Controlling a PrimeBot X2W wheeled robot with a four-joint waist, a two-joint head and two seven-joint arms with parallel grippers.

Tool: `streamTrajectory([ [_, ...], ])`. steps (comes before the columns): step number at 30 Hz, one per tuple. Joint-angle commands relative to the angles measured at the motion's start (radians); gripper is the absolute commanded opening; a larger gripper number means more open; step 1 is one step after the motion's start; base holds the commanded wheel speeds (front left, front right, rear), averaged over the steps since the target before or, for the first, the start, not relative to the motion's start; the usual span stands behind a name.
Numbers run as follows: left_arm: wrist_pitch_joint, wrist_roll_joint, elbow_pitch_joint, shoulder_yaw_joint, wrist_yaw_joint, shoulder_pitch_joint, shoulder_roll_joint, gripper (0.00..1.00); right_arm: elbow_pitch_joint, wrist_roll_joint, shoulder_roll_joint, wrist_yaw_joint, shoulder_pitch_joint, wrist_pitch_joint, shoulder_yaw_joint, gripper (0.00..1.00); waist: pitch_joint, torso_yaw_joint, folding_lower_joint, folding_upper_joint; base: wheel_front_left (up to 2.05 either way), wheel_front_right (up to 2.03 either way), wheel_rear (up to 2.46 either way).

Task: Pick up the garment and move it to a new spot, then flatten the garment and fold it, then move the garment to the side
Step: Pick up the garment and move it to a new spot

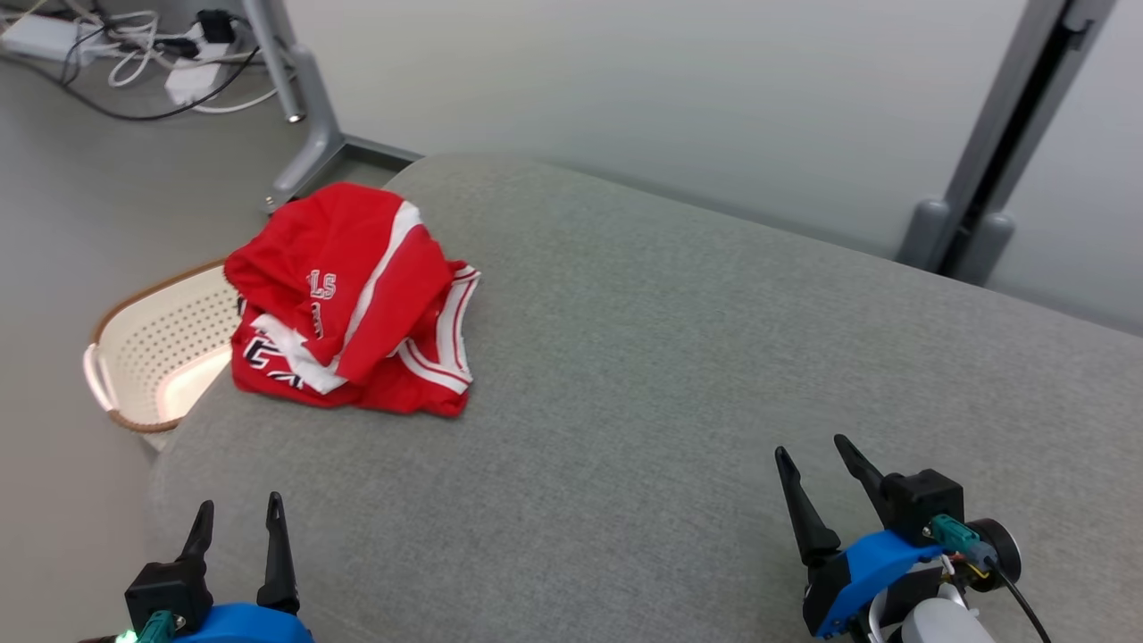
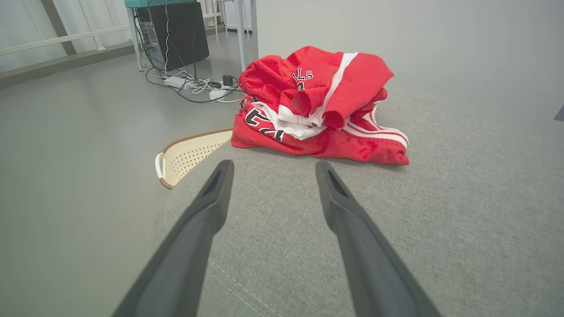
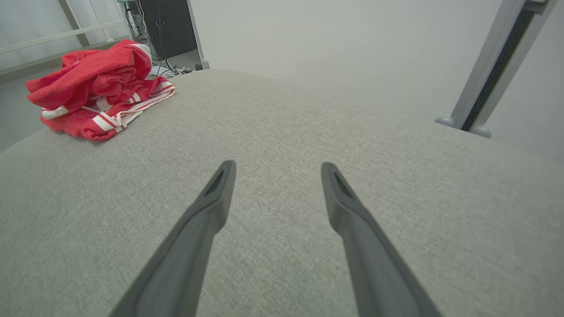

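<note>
The garment (image 1: 348, 299) is a red piece with white stripes and black-and-white lettering, lying crumpled in a heap at the far left of the grey padded surface (image 1: 679, 375). The left wrist view has the garment (image 2: 317, 105) just ahead of its fingers; the right wrist view has the garment (image 3: 94, 90) far off at upper left. My left gripper (image 1: 239, 511) hovers open near the front left edge, empty, well short of the heap. My right gripper (image 1: 814, 455) stands open and empty at the front right. Both grippers (image 2: 273, 169) (image 3: 275, 169) have only grey fabric between their fingers.
A cream perforated laundry basket (image 1: 156, 348) with a brown rim stands on the floor beside the surface's left edge, just under the garment. Cables and power strips (image 1: 134, 54) lie on the floor at the far left, by a grey stand leg (image 1: 308, 116). A grey post (image 1: 1000, 152) rises at the far right.
</note>
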Motion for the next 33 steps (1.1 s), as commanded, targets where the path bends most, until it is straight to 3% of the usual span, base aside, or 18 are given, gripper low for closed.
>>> streamTrajectory([
  [1, -0.005, 0.001, -0.005, 0.004, 0.003, -0.003, 0.000, 1.00, 0.001, 0.001, -0.003, 0.000, -0.017, -0.004, 0.002, 1.00, 0.020, 0.026, 0.0000, -0.0001, 0.00, 0.00, 0.00],
  [9, -0.005, -0.004, 0.010, 0.010, -0.006, -0.033, -0.002, 1.00, 0.007, -0.013, -0.003, 0.000, -0.027, -0.004, 0.011, 1.00, 0.044, 0.054, 0.0000, -0.0001, 0.00, 0.00, 0.00],
  [16, -0.005, -0.079, 0.072, -0.022, -0.011, -0.154, 0.050, 1.00, 0.002, -0.046, -0.003, 0.000, -0.047, -0.004, 0.006, 1.00, 0.105, 0.033, 0.0000, -0.0001, 0.00, 0.00, 0.00],
  [23, -0.005, -0.210, 0.118, -0.117, -0.012, -0.339, 0.162, 1.00, -0.017, -0.089, -0.007, 0.000, -0.094, -0.004, 0.005, 1.00, 0.199, -0.004, 0.0000, -0.0001, 0.00, 0.00, 0.00],
  [29, 0.010, -0.433, 0.262, -0.302, -0.012, -0.540, 0.285, 1.00, -0.036, -0.125, -0.023, 0.000, -0.146, -0.003, 0.010, 1.00, 0.304, -0.061, 0.0000, -0.0001, 0.00, 0.00, 0.00],
  [33, 0.039, -0.535, 0.306, -0.396, -0.012, -0.619, 0.331, 1.00, -0.034, -0.138, -0.034, -0.001, -0.160, -0.001, 0.003, 1.00, 0.348, -0.088, 0.0000, -0.0001, 0.00, 0.00, 0.00],
])
